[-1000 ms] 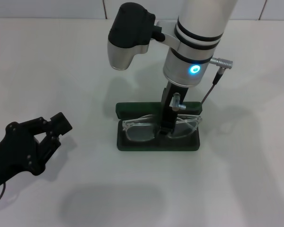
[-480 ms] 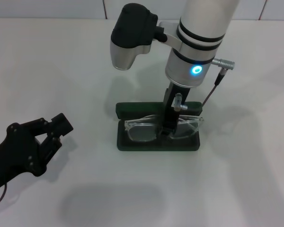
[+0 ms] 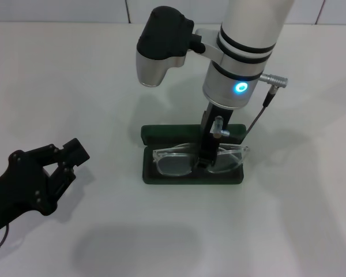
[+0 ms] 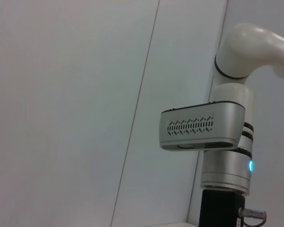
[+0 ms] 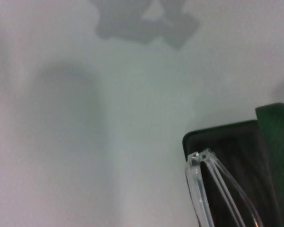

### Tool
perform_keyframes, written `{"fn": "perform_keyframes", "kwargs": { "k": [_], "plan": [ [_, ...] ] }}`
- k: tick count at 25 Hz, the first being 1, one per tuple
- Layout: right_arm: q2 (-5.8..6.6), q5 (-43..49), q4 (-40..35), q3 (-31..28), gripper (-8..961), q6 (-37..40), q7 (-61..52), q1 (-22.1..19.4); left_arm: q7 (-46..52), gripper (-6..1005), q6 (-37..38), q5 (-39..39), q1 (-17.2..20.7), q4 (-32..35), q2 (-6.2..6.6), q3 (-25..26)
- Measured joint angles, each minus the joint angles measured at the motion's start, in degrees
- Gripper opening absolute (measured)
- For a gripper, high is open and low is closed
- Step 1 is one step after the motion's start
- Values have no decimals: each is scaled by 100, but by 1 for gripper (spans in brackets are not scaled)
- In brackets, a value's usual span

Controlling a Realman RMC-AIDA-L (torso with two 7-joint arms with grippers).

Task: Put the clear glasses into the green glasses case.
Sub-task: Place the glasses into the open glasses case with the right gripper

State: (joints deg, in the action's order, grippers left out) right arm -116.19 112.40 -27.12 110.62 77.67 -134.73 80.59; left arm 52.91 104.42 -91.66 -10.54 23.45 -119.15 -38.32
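Observation:
The green glasses case [image 3: 161, 176] lies open in the middle of the table, its lid [image 3: 161, 132] standing up at the back. My right gripper [image 3: 204, 161] comes straight down over the case and is shut on the bridge of the clear glasses [image 3: 173, 161]. The glasses lie level over the dark lining, and I cannot tell whether they touch it. In the right wrist view one end of the clear glasses [image 5: 201, 175] hangs over a corner of the green glasses case [image 5: 213, 139]. My left gripper [image 3: 62, 166] is parked well above the table at the near left, nearly closed and holding nothing.
The white table [image 3: 288, 219] spreads bare around the case. A tiled wall edge [image 3: 57, 11] runs along the back. The left wrist view shows only the wall and my right arm [image 4: 229, 142].
My right gripper and the clear glasses have shifted slightly to the right over the case. The left arm has not moved.

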Motion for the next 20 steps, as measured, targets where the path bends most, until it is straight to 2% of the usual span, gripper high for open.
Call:
{"fn": "perform_keyframes", "kwargs": {
  "k": [20],
  "plan": [
    [0, 9, 167, 3, 176, -25, 0, 5, -9, 137, -67, -9, 0, 2, -12, 0]
  ]
}}
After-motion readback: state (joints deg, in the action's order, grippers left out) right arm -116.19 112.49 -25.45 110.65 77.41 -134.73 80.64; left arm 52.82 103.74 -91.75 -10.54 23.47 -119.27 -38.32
